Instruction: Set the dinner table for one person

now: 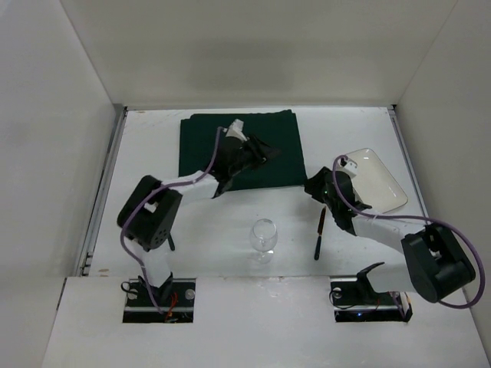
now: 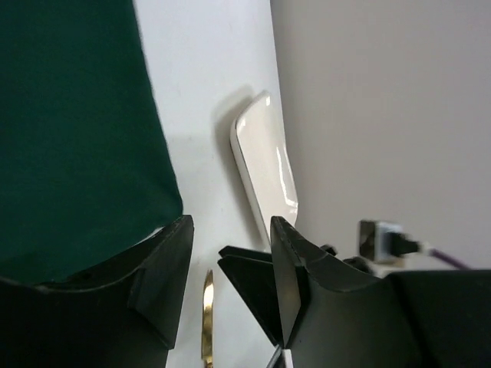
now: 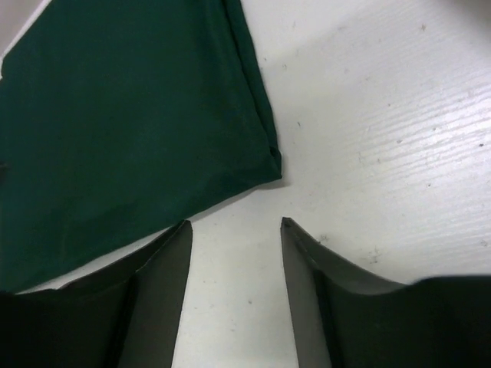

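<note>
On the white dinner table (image 1: 153, 153) a dark green cloth (image 1: 207, 138) lies at the back centre. My left gripper (image 1: 270, 152) hovers over the cloth's right part, open and empty; its wrist view shows the open gripper (image 2: 230, 230) beside the cloth's (image 2: 77, 138) edge. My right gripper (image 1: 313, 186) is open just off the cloth's near right corner, over bare table. In its own view the right gripper (image 3: 234, 226) holds nothing, with the cloth's corner (image 3: 130, 115) ahead. A white rectangular plate (image 1: 376, 180) lies at the right.
A wine glass (image 1: 264, 234) stands upright at the near centre. A knife (image 1: 318, 234) with a black handle and gold blade (image 2: 208, 322) lies to its right, near the right arm. A thin dark item (image 1: 170, 244) pokes out beside the left arm's base. White walls enclose the table.
</note>
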Robot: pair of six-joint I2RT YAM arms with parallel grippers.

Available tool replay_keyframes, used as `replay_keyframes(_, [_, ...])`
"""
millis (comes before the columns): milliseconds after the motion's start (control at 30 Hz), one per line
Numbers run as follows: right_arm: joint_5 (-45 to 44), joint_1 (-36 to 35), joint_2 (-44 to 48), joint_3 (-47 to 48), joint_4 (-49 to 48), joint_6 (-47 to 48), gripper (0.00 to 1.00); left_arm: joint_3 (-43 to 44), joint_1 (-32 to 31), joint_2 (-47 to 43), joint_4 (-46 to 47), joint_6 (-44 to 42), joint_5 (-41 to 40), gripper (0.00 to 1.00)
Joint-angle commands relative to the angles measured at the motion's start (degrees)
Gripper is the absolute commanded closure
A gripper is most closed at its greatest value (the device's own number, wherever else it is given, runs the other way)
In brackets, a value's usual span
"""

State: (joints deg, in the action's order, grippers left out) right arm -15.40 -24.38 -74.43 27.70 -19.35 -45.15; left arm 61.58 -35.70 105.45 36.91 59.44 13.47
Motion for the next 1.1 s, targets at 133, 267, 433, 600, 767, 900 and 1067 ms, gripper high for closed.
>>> replay_keyframes(133, [2.6, 0.3, -8.1, 5.3, -2.5, -3.5, 0.74, -21.5, 8.4, -17.8, -8.1, 2.1, -17.6, 0.6])
replay_keyframes(267, [3.0, 1.5, -11.6, 5.8, -4.2, -6.3, 0.45, -30.2, 11.7, -26.3, -17.0, 0.2, -27.4, 0.6])
replay_keyframes(433, [4.0, 3.1, -13.7, 5.4, -6.2, -9.8, 0.34, -35.6, 15.5, -34.2, -23.9, -2.0, -32.6, 0.57])
replay_keyframes(600, [5.2, 3.9, -17.8, 7.0, -7.4, -13.7, 0.4, -36.7, 19.2, -32.2, -23.3, -1.7, -31.8, 0.57])
replay_keyframes(767, [5.1, 3.9, -20.4, 7.8, -9.2, -16.0, 0.55, -37.1, 20.5, -28.7, -19.9, -0.9, -30.8, 0.57])
replay_keyframes(900, [5.0, 4.3, -22.0, 8.5, -10.0, -16.4, 0.73, -37.1, 21.8, -25.7, -17.7, -0.4, -30.4, 0.57])
replay_keyframes(1067, [4.9, 4.6, -20.8, 6.9, -10.6, -16.4, 0.83, -36.6, 23.4, -22.1, -14.6, 0.9, -30.7, 0.58])
